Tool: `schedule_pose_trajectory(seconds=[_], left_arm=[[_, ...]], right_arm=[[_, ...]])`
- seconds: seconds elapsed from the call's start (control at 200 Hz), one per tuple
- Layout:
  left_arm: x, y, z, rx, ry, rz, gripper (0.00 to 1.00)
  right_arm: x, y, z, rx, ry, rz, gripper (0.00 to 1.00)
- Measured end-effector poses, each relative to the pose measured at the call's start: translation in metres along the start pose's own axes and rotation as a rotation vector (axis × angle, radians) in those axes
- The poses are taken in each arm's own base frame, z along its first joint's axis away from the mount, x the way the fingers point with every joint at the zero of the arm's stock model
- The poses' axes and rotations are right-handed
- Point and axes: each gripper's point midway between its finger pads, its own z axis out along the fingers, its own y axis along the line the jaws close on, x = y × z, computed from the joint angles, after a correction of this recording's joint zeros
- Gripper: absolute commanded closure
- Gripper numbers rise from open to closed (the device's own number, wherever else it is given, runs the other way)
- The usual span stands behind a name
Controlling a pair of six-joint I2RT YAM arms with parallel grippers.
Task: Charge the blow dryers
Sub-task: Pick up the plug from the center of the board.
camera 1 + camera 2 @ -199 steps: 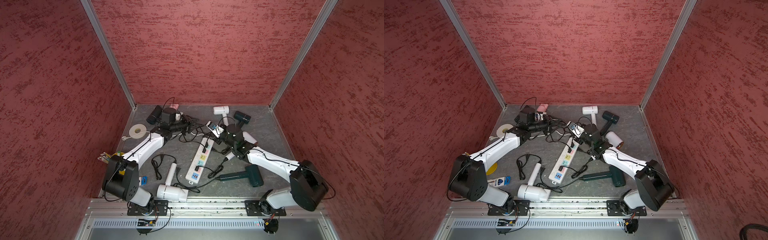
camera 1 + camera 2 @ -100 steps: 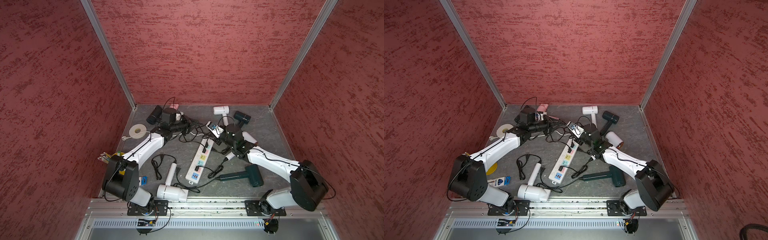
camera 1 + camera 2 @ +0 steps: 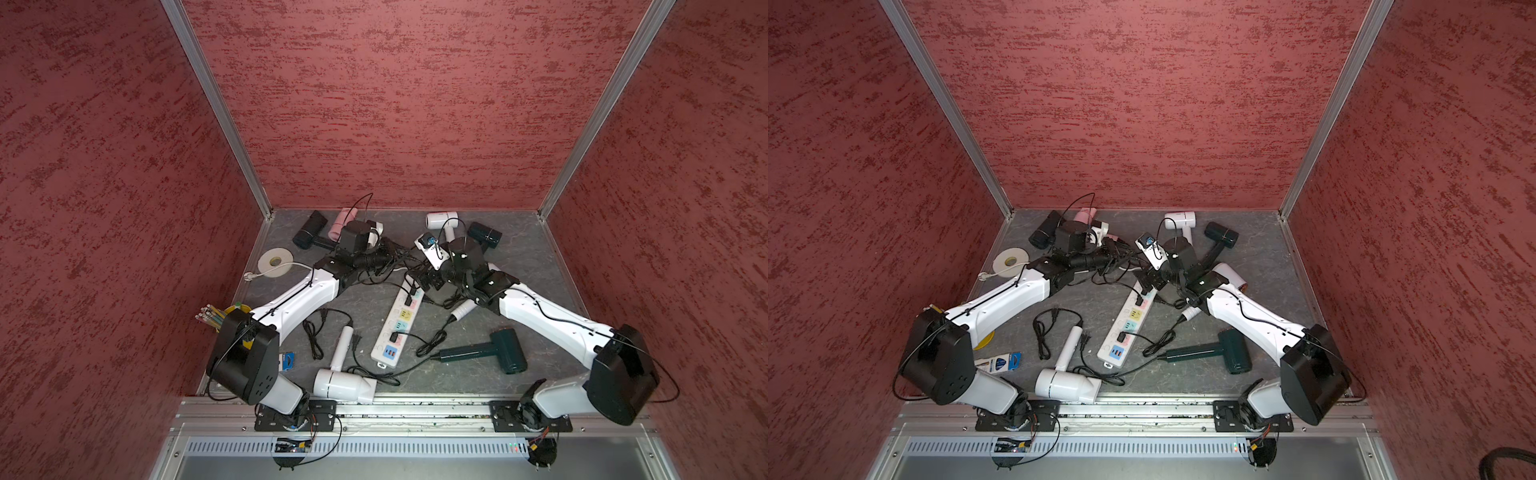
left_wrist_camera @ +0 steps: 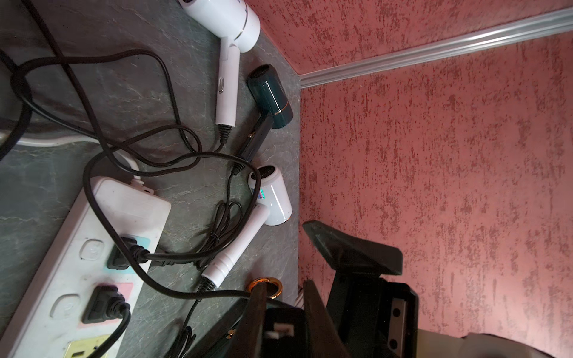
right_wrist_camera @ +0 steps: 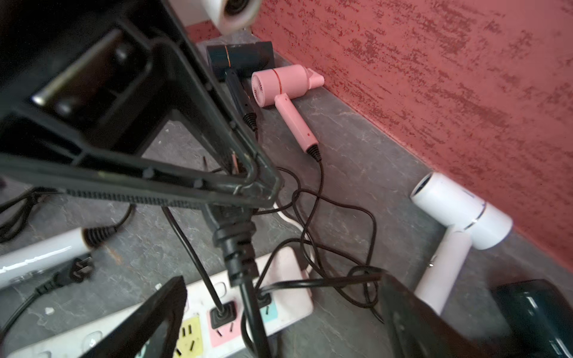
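Left gripper (image 5: 259,187) is pinching a black moulded plug (image 5: 235,248) at its fingertips, over the long white pastel-socketed power strip (image 5: 293,305); prong direction cannot be told. Right gripper (image 5: 282,283) is gaping empty close by. The pink T-shaped blow dryer (image 5: 285,81) is lying beyond the left hand. Step is needing prongs squared to a free socket, then pressing straight.

Both top views look steeply down from high above the front rail (image 3: 415,409) over the whole counter (image 3: 536,262), toward the back wall (image 3: 1142,104). The left wrist camera sits low beside the power strip (image 4: 77,232), facing the far right corner post (image 4: 434,52). The right wrist camera shares that strip (image 5: 291,297) and has the left pincer (image 5: 262,189) and a black plug (image 5: 235,248) close before it.
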Motion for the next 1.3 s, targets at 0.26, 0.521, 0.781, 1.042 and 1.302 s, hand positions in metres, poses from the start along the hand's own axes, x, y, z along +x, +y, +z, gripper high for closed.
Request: schedule_pose_trajectory(seconds=[0.26,0.521,0.781,1.042,1.302], left_arm=[[0.007,-0.001,0.003,0.016,0.012,0.075,0.9],[0.011,0.017,0.003,0.014,0.026,0.072,0.9],[0.007,0.02,0.0,0.027,0.022,0.072,0.91],[0.006,0.015,0.0,0.048,0.019,0.085,0.91],[0.005,0.012,0.0,0.06,0.018,0.091,0.91]], right_arm=[[-0.023,-0.005,-0.03,0.033,-0.1,0.11,0.04],[-0.023,0.004,-0.025,-0.069,-0.106,0.093,0.44],[-0.029,0.01,-0.023,-0.169,-0.096,0.096,0.45],[-0.014,0.017,-0.004,-0.223,-0.022,0.084,0.55],[-0.003,0.019,0.007,-0.239,0.018,0.081,0.69]])
